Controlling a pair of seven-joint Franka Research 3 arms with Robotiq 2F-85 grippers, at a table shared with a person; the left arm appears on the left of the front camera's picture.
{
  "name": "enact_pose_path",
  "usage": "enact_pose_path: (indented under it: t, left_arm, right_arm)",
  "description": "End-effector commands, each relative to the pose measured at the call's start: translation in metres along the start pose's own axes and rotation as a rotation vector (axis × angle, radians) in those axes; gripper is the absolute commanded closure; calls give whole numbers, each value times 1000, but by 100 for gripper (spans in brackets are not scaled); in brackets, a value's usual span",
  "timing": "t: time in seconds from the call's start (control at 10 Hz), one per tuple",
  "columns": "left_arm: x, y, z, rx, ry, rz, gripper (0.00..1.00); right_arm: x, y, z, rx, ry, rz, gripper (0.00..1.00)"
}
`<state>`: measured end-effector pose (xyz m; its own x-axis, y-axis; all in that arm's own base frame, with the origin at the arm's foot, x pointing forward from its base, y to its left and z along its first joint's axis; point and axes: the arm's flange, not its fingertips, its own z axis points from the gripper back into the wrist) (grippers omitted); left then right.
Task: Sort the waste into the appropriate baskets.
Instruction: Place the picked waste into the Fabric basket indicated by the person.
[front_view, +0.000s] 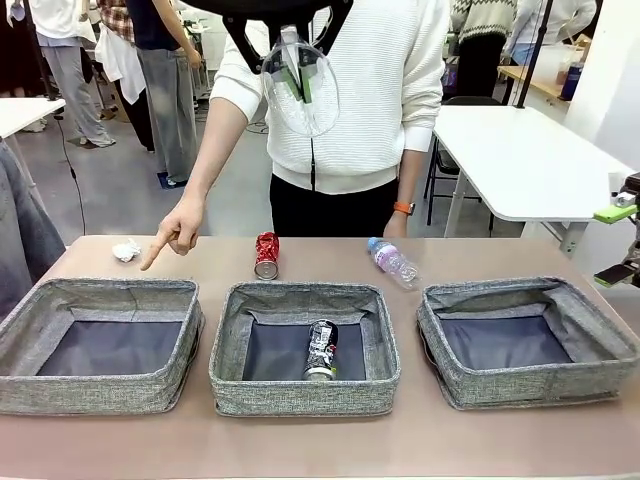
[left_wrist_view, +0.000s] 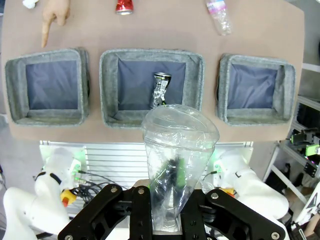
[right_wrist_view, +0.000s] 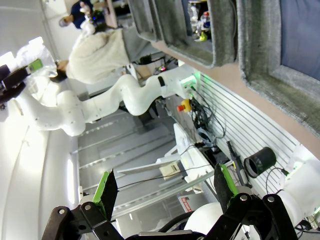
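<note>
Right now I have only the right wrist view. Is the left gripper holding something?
Observer: Yes. The left gripper is shut on the clear plastic container, held high above the table.
Operator: Is any waste inside a basket?
Observer: The black-and-silver can lies in the middle basket.
Operator: And what waits on the table?
Observer: Beyond the baskets lie the white paper ball, the red drink can and the blue-capped bottle. The person's hand points downward beside the paper ball.
</note>
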<state>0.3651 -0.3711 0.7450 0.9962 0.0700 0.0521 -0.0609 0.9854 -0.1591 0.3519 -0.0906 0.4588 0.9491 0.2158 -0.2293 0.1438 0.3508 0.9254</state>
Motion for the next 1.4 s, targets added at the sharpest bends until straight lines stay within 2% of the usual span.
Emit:
enact_pose_path:
  t: [0.0, 0.1, 0.2, 0.3, 0.4, 0.6, 0.7, 0.8, 1.0, 1.3]
  left_arm:
    - [0, 0, 0, 0, 0, 0, 95]
    - [-2, 20, -9, 40, -17, -70, 95]
    - [-6, 67, -24, 99, -35, -195, 95]
    - [-6, 129, -43, 90, -7, -146, 95]
    - [-10, 206, -69, 95, 34, -42, 95]
    - [-30, 318, -117, 75, 111, 154, 95]
    - [-32, 355, -137, -56, 134, 258, 95]
    - [-30, 378, -158, -124, 104, 381, 95]
    - [-19, 388, -177, -214, 60, 446, 95]
    - [-9, 383, -188, -186, 13, 505, 95]
  right_arm:
    - [0, 4, 1, 6, -1, -10, 0]
    - [0, 4, 1, 6, -1, -10, 0]
    - [0, 4, 1, 6, -1, -10, 0]
    - [0, 4, 1, 6, -1, -10, 0]
    - [0, 4, 1, 6, -1, -10, 0]
    - [0, 4, 1, 6, -1, -10, 0]
    - [0, 4, 1, 6, -1, -10, 0]
    - [0, 4, 1, 6, -1, -10, 0]
    - [0, 4, 1, 6, -1, -10, 0]
    - [0, 4, 1, 6, -1, -10, 0]
